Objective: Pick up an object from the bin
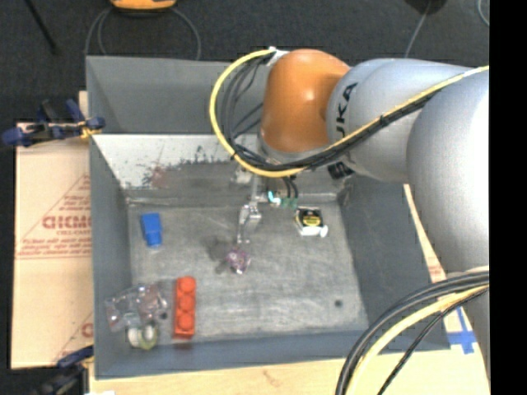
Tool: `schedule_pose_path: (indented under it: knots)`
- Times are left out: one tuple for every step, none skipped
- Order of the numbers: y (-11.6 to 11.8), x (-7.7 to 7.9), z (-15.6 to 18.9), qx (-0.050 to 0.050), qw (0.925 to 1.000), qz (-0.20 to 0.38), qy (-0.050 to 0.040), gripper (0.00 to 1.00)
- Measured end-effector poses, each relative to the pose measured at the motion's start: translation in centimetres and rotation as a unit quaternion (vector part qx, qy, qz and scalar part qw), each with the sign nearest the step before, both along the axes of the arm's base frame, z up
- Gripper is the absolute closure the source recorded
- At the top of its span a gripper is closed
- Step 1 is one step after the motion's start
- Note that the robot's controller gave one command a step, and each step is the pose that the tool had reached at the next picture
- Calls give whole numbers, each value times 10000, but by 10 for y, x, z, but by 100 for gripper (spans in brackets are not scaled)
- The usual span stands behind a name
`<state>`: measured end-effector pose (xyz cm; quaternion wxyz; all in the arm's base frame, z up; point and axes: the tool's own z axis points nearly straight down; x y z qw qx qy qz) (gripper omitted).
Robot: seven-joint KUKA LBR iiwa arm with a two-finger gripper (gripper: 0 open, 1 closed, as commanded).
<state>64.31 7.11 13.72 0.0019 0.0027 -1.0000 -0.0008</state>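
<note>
Gripper (244,235) lowered over a small purplish translucent thing (239,259) in the middle of the bin (104,245).

The arm (412,130) is reached in from the right, bent downward at its orange cover (298,99), with yellow and black cables looped round the wrist; the letters "KU" are read on the grey casing. The gripper is pointed steeply down, its tip just above or touching the purplish thing; whether it is clenched or released cannot be told. A small black, yellow and white thing (310,220) is seen just to the right, a blue block (151,229) well to the left, and an orange-red block (185,307) beside clear plastic pieces (134,308) in the near-left corner.
</note>
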Motion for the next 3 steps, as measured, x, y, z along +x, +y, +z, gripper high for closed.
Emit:
schedule_pose_path:
  knots:
    - [3,-56,-59,-9,9913,1317,-59,0]
    - [4,-55,-57,1,9915,1302,-78,100]
    - [-37,-70,71,-21,9829,1839,-81,100]
